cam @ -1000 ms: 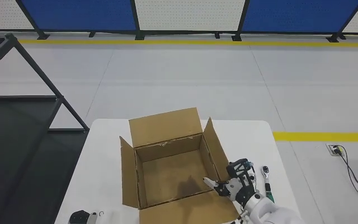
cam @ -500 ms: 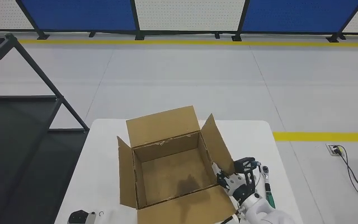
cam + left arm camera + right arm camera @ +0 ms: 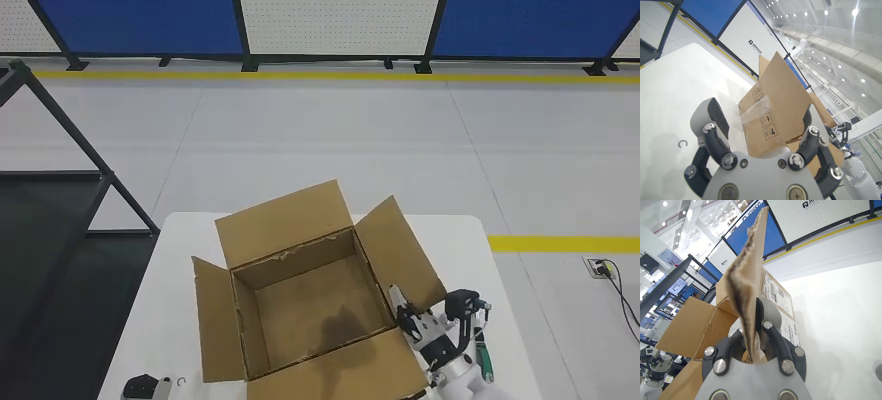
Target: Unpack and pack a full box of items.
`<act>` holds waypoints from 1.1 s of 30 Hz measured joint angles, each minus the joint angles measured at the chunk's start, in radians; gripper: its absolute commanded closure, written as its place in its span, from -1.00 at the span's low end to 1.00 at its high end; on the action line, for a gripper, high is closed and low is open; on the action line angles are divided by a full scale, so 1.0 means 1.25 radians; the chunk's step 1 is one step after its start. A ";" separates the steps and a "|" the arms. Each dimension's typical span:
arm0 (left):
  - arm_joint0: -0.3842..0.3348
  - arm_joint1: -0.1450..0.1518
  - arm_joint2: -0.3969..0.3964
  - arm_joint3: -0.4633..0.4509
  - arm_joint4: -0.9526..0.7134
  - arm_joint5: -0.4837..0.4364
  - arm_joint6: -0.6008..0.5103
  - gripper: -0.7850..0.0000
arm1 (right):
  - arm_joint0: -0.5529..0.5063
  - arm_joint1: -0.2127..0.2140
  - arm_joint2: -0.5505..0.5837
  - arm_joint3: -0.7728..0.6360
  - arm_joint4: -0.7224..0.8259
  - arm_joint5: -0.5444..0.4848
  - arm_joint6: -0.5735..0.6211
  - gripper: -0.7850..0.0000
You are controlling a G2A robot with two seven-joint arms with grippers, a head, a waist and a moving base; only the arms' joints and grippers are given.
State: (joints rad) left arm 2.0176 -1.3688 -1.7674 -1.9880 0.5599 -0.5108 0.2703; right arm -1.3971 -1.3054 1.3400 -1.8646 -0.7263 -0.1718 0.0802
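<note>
An open brown cardboard box (image 3: 285, 222) stands on the white table (image 3: 180, 270), its flaps spread and its floor bare. My right gripper (image 3: 408, 318) is at the box's near right corner, shut on the lower edge of the right flap (image 3: 405, 250). In the right wrist view the flap's ragged edge (image 3: 751, 275) runs down between the gripper (image 3: 753, 315) fingers. My left gripper (image 3: 762, 115) stands open near the table's front left corner (image 3: 140, 388), apart from the left flap (image 3: 783, 91), which rises ahead of it.
A ratchet tool with a green handle (image 3: 484, 358) lies on the table just right of the right gripper. A small C-shaped ring (image 3: 682, 144) lies beside the left gripper. A dark metal rack (image 3: 60, 180) stands left of the table.
The right gripper has moved right and toward the table's far edge, swinging the right flap outward. The left flap has folded out wider and the box has turned slightly.
</note>
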 measured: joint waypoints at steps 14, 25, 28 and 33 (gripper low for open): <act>0.002 -0.001 -0.001 0.003 -0.001 -0.005 -0.003 -1.00 | -0.015 -0.004 -0.014 0.018 0.005 -0.027 -0.065 1.00; -0.001 -0.002 0.001 0.014 0.000 -0.004 -0.008 -1.00 | -0.016 -0.004 -0.014 0.017 0.008 -0.027 -0.069 1.00; -0.003 -0.002 0.005 0.018 0.005 -0.001 -0.008 -1.00 | -0.021 -0.007 -0.017 0.019 0.041 -0.035 -0.093 1.00; -0.009 -0.003 0.008 0.027 0.004 0.005 -0.006 -1.00 | -0.031 -0.011 -0.020 0.031 0.084 -0.054 -0.136 1.00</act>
State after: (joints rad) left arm 2.0065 -1.3728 -1.7570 -1.9547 0.5651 -0.5042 0.2632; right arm -1.4354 -1.3186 1.3155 -1.8255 -0.6218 -0.2391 -0.0902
